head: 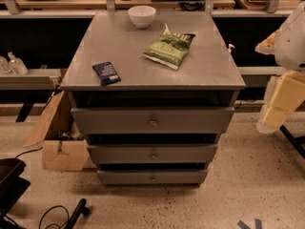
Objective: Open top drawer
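Observation:
The top drawer point(119, 120) is the widest grey front of the cabinet, right under the tabletop, with a small round metal knob point(153, 122) at its middle. A dark gap shows between its upper edge and the tabletop. Two narrower drawer fronts point(119, 153) sit below it. My gripper point(268, 43) is at the right edge of the camera view, level with the cabinet top and well to the right of it, touching nothing. One of its open cream fingers hangs below.
On the grey tabletop point(200, 66) lie a white bowl point(142, 15), a green snack bag point(170, 48) and a dark blue packet point(106, 73). A cardboard box point(64, 154) stands at the cabinet's left. Cables and a black object point(9, 180) lie on the speckled floor at the left.

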`<state>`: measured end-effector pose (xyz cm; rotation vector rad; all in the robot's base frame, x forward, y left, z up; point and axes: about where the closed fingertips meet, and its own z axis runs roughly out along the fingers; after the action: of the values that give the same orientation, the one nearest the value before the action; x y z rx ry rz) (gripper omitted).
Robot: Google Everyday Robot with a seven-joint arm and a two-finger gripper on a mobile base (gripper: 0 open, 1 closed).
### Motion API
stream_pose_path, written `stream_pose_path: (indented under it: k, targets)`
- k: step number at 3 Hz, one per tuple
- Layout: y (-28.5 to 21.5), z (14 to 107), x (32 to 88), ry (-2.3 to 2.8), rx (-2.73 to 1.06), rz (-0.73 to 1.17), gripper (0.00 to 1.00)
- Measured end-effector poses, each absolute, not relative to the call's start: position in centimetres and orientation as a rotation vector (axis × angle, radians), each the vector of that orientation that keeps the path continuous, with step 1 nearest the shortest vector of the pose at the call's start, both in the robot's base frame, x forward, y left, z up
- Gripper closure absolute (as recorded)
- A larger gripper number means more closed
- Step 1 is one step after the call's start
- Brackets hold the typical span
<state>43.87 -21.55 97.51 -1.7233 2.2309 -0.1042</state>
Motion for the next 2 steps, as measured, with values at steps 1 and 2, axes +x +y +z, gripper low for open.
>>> stream_pose_path:
  k: [1, 2]
  targets:
    - [-21.1, 97.0, 44.1, 2.227, -1.718, -0.129, 0.0]
    - [-20.2, 93.2, 44.1, 2.227, -1.706, -0.118, 0.0]
